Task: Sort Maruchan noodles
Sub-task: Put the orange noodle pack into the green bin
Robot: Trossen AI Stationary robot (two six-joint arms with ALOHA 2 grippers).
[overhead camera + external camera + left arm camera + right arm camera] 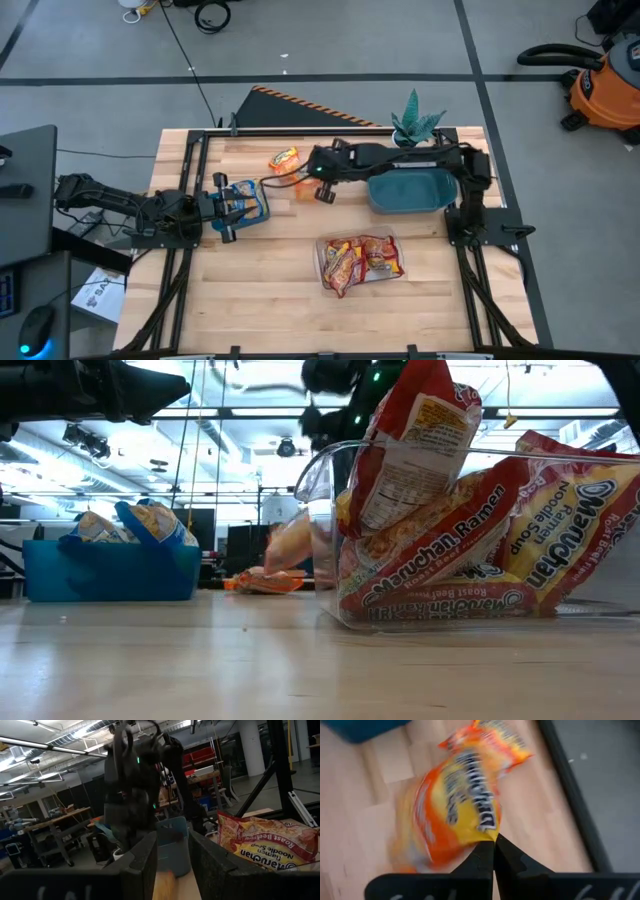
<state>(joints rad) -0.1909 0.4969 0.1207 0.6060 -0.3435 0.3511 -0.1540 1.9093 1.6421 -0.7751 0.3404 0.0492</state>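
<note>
Orange-trimmed packet (452, 805) hangs pinched by its corner in the right gripper (494, 851), jaws clamped together on it, above the table (270, 300) just beside a second orange packet (284, 158) lying near the far edge. Toward the near edge from there, a clear bin (322, 268) holds red-trimmed packets (362, 262). The left gripper (232, 208) rests jaws apart over a blue bin (110, 572) of blue-trimmed packets (246, 196). A teal tub (412, 190) sits under the right arm.
</note>
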